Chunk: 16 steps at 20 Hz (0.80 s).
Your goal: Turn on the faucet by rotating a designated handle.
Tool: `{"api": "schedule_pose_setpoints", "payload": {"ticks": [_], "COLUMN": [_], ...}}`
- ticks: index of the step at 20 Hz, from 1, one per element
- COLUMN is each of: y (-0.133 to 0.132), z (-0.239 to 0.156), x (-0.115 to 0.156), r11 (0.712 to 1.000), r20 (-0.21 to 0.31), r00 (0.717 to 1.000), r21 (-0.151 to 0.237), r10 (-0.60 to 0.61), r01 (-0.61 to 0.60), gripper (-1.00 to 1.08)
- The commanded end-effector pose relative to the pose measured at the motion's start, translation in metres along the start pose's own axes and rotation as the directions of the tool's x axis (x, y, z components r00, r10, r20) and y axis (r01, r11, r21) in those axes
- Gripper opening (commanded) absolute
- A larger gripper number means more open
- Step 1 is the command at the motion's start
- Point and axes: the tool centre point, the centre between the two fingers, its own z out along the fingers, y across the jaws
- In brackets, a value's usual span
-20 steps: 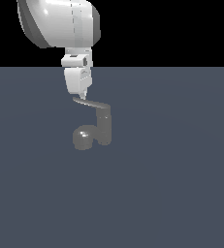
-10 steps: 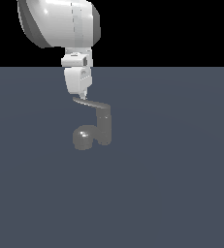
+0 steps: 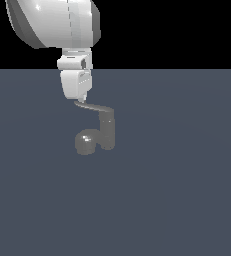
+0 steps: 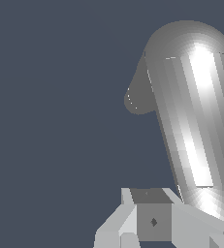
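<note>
Ext. view: faucet (image 3: 106, 131) stands on the flat grey-blue floor (image 3: 177, 200), upright cyl. body w/ rounded spout (image 3: 85, 142) low on the ext. view's left. Handle (image 3: 93, 107) is a thin lever running from the cyl. top toward the ext. view's left. White arm (image 3: 54, 22) hangs above; gripper (image 3: 80, 101) sits right at the handle's free end, looks touching or nearly so. Can't tell if its fingers are spread or pressed together. Wrist view: faucet (image 4: 191, 116) fills the frame's right side close up w/ bright highlight, grey gripper parts (image 4: 152, 220) just beside it.
</note>
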Motion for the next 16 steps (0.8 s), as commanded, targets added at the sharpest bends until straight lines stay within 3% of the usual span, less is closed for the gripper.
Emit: {"api": "schedule_pose_setpoints", "payload": {"ticks": [1,13,16], "y": [0.010,0.048,0.044], "z": [0.000,0.000,0.000], "x": [-0.001,-0.008,-0.002], "r11": [1.000,1.000,1.000], "r20": [-0.002,-0.002,-0.002], "r00": [1.000,1.000,1.000], "r21": [-0.004,-0.004,-0.001], "r10": [0.000,0.000,0.007], "r01": [0.000,0.000,-0.007], "gripper": [-1.00,-1.00,-1.00]}}
